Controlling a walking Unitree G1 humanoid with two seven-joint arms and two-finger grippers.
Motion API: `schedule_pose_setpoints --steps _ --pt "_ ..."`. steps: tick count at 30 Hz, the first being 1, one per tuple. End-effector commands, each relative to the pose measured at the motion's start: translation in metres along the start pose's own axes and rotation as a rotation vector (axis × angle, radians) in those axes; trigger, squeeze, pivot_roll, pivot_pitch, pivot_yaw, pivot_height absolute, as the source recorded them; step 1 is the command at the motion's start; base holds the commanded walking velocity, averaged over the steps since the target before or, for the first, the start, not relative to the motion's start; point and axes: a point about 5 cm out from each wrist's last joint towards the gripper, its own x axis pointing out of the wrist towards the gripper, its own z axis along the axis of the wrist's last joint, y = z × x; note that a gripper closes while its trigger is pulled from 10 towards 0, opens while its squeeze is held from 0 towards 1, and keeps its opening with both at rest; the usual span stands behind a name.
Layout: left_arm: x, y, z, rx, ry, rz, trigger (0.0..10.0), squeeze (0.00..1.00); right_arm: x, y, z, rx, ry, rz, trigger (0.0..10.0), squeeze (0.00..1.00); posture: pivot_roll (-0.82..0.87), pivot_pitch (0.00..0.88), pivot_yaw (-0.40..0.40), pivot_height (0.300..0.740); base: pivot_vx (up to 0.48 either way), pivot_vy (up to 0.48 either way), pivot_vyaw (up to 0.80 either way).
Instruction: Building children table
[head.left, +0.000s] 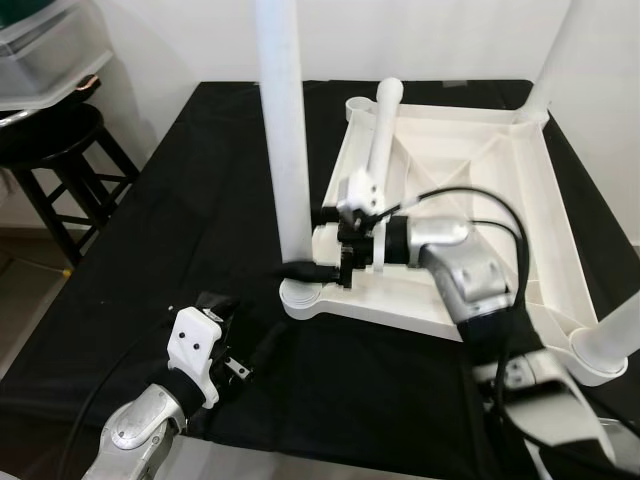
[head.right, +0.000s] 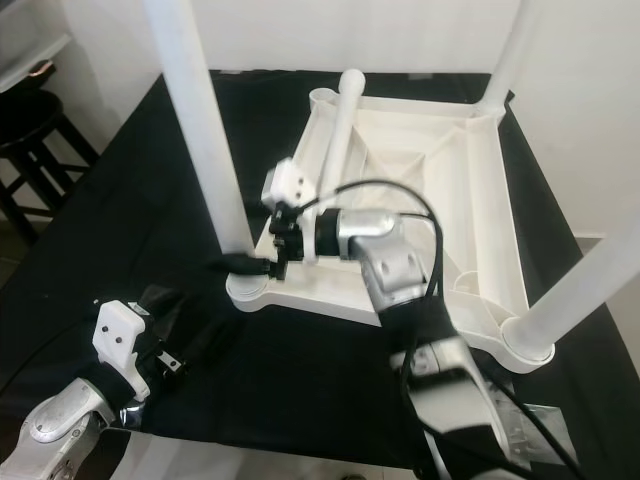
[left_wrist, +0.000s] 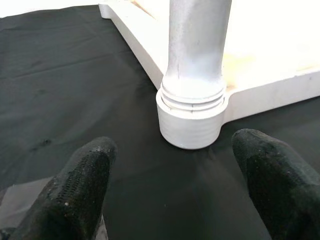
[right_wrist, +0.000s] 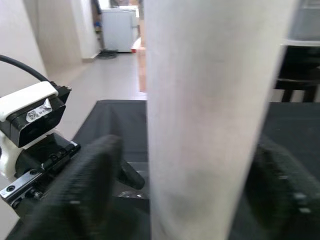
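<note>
Nearest, the left gripper (head.left: 262, 352) is hovering low over the black tablecloth (head.left: 120, 260), fingers apart, aimed at the near-left table leg (head.left: 285, 130). Its wrist view is showing that leg's threaded base sitting in the corner socket (left_wrist: 190, 122). Farther in, the upside-down white children's table (head.left: 480, 200) is lying on the cloth, with a loose leg (head.left: 380, 130) resting inside it. From the right, the right gripper (head.left: 302, 269) is reaching to the near-left leg; its fingers (right_wrist: 85, 185) are straddling the leg, though contact is unclear. A black stool (head.left: 50, 150) is standing far left.
</note>
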Motion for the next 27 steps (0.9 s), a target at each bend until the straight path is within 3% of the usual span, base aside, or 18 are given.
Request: schedule_pose_setpoints --steps 1,7,10,12,13,15,16,18,19,20,21,26,27 --pt "-0.003 -0.001 -0.005 0.001 0.024 0.007 8.5 0.00 0.003 0.001 -0.004 0.031 -0.016 0.053 0.0 0.00 0.01 0.188 0.018 0.740 0.000 0.000 0.00" --pt "-0.003 -0.002 -0.005 0.000 0.025 0.007 8.5 0.00 0.003 -0.002 -0.007 0.044 -0.019 0.080 0.0 0.00 0.01 0.188 0.017 0.740 0.000 0.000 0.00" --pt "-0.004 -0.002 -0.006 -0.002 0.025 0.006 8.4 0.00 0.000 -0.002 -0.012 0.040 -0.015 0.036 0.0 0.00 0.00 0.190 0.020 0.740 0.000 0.000 0.00" --pt "-0.005 -0.003 -0.006 -0.004 0.024 0.006 8.4 0.00 -0.006 -0.002 -0.020 0.052 -0.021 -0.120 0.0 0.00 0.00 0.191 0.015 0.740 0.000 0.000 0.00" --pt "-0.005 -0.003 -0.006 -0.004 0.024 0.006 8.4 0.00 -0.006 -0.002 -0.020 0.052 -0.021 -0.120 0.0 0.00 0.00 0.191 0.015 0.740 0.000 0.000 0.00" --pt "-0.006 -0.002 -0.006 -0.004 0.024 0.007 8.4 0.00 0.001 0.008 -0.034 0.108 -0.024 -0.367 0.0 0.00 -0.01 0.194 0.006 0.740 0.000 0.000 0.00" --pt "-0.006 -0.002 -0.006 -0.004 0.024 0.007 8.4 0.00 0.001 0.008 -0.034 0.108 -0.024 -0.367 0.0 0.00 -0.01 0.194 0.006 0.740 0.000 0.000 0.00" --pt "-0.007 -0.001 -0.005 -0.005 0.023 0.009 8.5 0.00 0.018 0.032 -0.061 0.207 0.038 -0.655 0.0 0.00 -0.01 0.196 0.009 0.740 0.000 0.000 0.00" --pt "-0.006 0.000 -0.005 -0.006 0.022 0.009 8.4 0.00 0.036 0.062 -0.080 0.246 0.091 -0.638 0.0 0.00 -0.02 0.209 0.028 0.740 0.000 0.000 0.00" --pt "-0.006 0.000 -0.005 -0.006 0.022 0.009 8.4 0.00 0.036 0.062 -0.080 0.246 0.091 -0.638 0.0 0.00 -0.02 0.209 0.028 0.740 0.000 0.000 0.00" --pt "-0.005 0.001 -0.005 -0.002 0.023 0.008 8.4 0.00 0.046 0.078 -0.083 0.211 0.124 -0.618 0.0 0.00 -0.02 0.197 0.035 0.740 0.000 0.000 0.00" --pt "-0.004 0.003 -0.005 0.000 0.024 0.008 8.4 0.00 0.050 0.079 -0.082 0.215 0.108 -0.620 0.0 0.00 -0.02 0.197 0.032 0.740 0.000 0.000 0.00" --pt "-0.004 0.003 -0.005 0.001 0.024 0.010 8.4 0.00 0.048 0.075 -0.083 0.212 0.130 -0.645 3.5 0.00 -0.02 0.195 0.030 0.740 0.000 0.000 0.00"
